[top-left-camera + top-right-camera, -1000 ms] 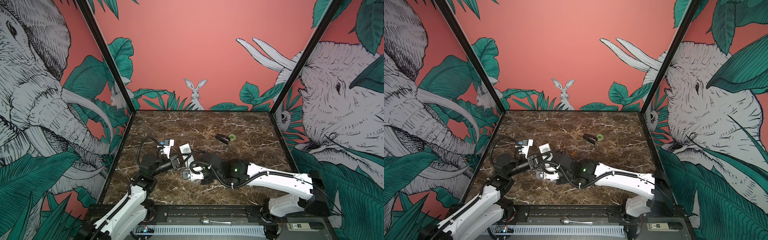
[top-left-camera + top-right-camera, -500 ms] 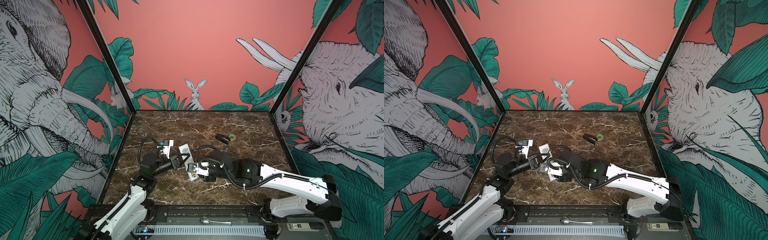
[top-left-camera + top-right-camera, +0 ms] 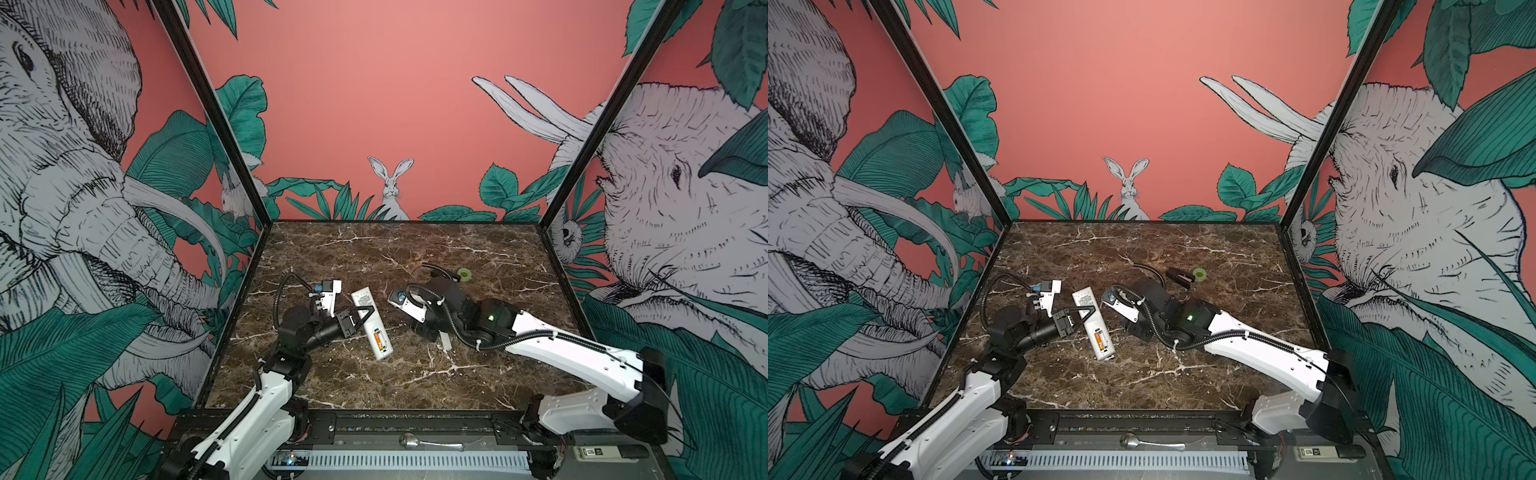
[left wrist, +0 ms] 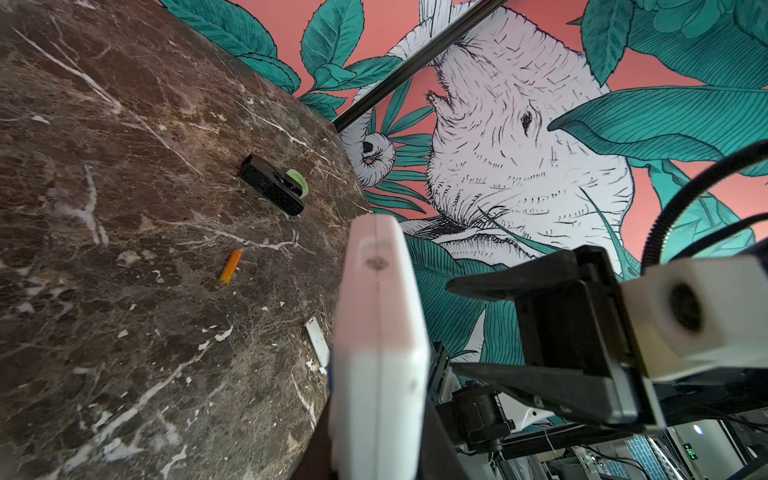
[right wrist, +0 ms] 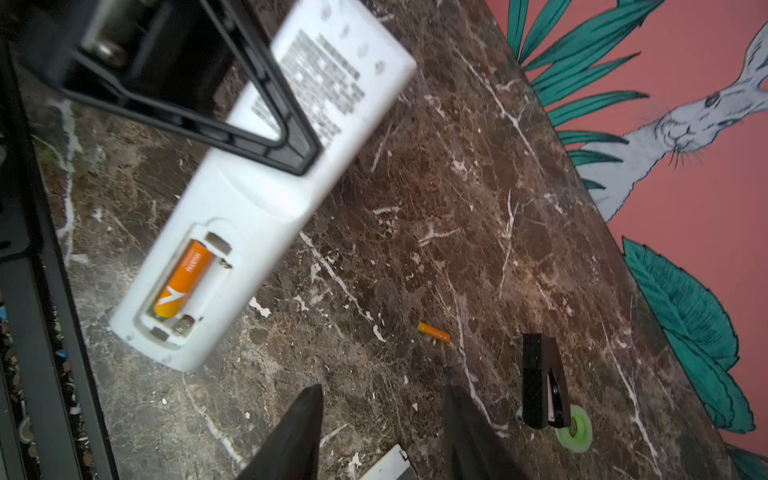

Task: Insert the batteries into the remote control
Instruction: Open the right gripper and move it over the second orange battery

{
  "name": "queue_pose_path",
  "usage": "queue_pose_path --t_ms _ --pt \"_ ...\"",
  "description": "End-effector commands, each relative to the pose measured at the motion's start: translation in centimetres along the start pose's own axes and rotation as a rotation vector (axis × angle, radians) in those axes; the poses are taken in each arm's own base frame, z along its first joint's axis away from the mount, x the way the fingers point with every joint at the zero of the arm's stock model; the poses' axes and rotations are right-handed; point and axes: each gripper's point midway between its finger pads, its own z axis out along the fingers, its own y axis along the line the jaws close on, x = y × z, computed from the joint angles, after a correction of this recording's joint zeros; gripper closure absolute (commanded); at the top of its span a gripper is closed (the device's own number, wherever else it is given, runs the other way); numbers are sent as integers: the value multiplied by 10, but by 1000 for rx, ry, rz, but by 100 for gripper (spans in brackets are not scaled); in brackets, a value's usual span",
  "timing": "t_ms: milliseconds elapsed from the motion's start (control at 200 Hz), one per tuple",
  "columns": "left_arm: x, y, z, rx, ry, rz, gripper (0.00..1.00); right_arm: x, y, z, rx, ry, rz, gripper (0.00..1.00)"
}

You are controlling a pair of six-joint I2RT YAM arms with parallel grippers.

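Brown marble tabletop (image 3: 415, 374) boxed by salmon walls (image 3: 374, 104) printed with elephants (image 3: 665, 187), leaves (image 3: 241, 112), a rabbit (image 3: 390, 183).

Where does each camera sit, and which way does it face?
Top views: above the front edge, facing down and back across the table; left arm and right arm show.
Left wrist: on the left arm, facing the right wall past the gripped remote control; open right end effector shows.
Right wrist: facing the back wall over the table; own fingertips, left end effector show.
Shared: both wrist views catch the loose battery.
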Motion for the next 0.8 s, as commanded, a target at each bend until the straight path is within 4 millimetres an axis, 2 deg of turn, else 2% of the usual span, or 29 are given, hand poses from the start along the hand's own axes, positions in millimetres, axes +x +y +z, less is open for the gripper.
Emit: queue_pose_path --t_ms 0,160,340,515,540,685,790 --pt "2 -1 -5 9 1 23 100 13 -13 9 21 78 82 51" --pt "4 4 -7 -8 0 24 100 25 -35 20 54 122 181 53" --pt "5 10 -6 -10 2 20 100 33 -33 38 18 160 105 50" --pt "4 11 -4 -1 6 14 100 45 -41 59 -31 201 28 48" --pt "4 11 -4 -2 6 13 100 51 -38 68 -52 218 13 48" --pt "4 14 -5 -10 4 12 100 61 -30 80 -107 212 -117 44" --pt "4 14 -4 -10 8 12 100 68 -39 87 -123 214 -131 43"
